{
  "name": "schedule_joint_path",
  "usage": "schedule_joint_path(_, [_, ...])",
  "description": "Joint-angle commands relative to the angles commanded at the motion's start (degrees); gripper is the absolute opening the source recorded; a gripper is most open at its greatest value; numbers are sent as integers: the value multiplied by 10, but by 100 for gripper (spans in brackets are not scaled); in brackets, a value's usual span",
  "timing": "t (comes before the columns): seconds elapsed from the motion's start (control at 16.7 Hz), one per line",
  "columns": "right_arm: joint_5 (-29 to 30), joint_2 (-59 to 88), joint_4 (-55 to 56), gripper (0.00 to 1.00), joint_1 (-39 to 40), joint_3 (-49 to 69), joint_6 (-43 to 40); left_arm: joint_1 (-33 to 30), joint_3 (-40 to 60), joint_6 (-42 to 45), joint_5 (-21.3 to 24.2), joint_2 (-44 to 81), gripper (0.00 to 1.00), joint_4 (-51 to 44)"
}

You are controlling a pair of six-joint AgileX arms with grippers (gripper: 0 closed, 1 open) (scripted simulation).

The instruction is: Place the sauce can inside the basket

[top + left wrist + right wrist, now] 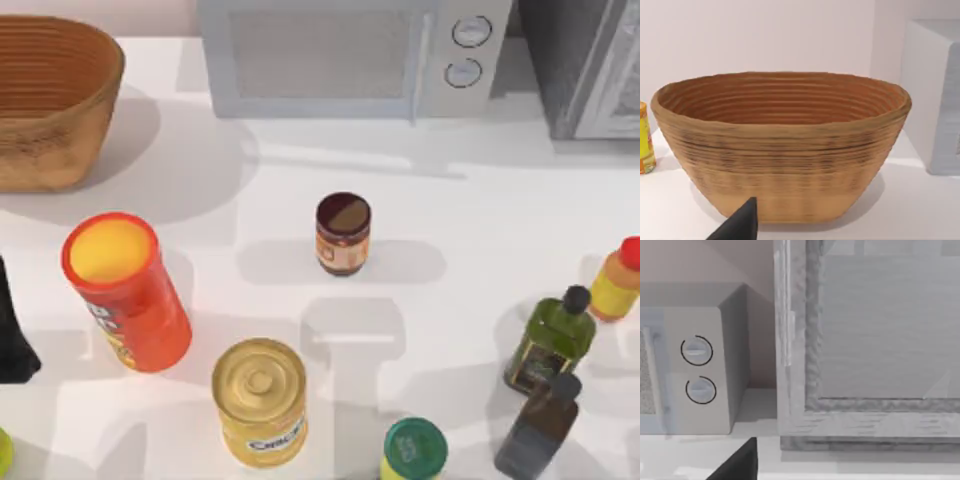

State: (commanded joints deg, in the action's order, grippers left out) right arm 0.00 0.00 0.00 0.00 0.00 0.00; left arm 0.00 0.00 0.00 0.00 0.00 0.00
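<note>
Apparently upright sauce can point(343, 233), axis vertical

Basket point(50, 100) cut by top view's left edge.

A pale grey microwave point(355, 55) stands at the white bench's point(480, 220) far edge. Nearer: a tall red-orange tube point(128, 292), a yellow gold-lidded can point(260, 402), a green-lidded jar point(414, 450) and an olive-green bottle point(551, 340).

**Where everything sits on the table**

Basket point(50, 100) is off in the far left corner, microwave point(350, 55) along the back. Sauce can point(343, 233) stands mid-table, well apart from both. Nearer left there's a tall tube point(125, 290), with a bigger can point(260, 400) just right of it. Bottles point(550, 345) cluster near right.
</note>
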Motion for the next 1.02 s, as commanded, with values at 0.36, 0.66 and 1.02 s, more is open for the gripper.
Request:
schedule_joint_path(0.36, [0, 0, 0, 100, 0, 0, 0, 1, 48, 37, 40, 59, 100, -6])
schedule_joint_path(0.66, [0, 0, 0, 100, 0, 0, 0, -10, 200, 151, 158, 263, 100, -26])
schedule_joint_path(1.02, [0, 0, 0, 100, 0, 0, 0, -57, 424, 310, 308, 638, 100, -57])
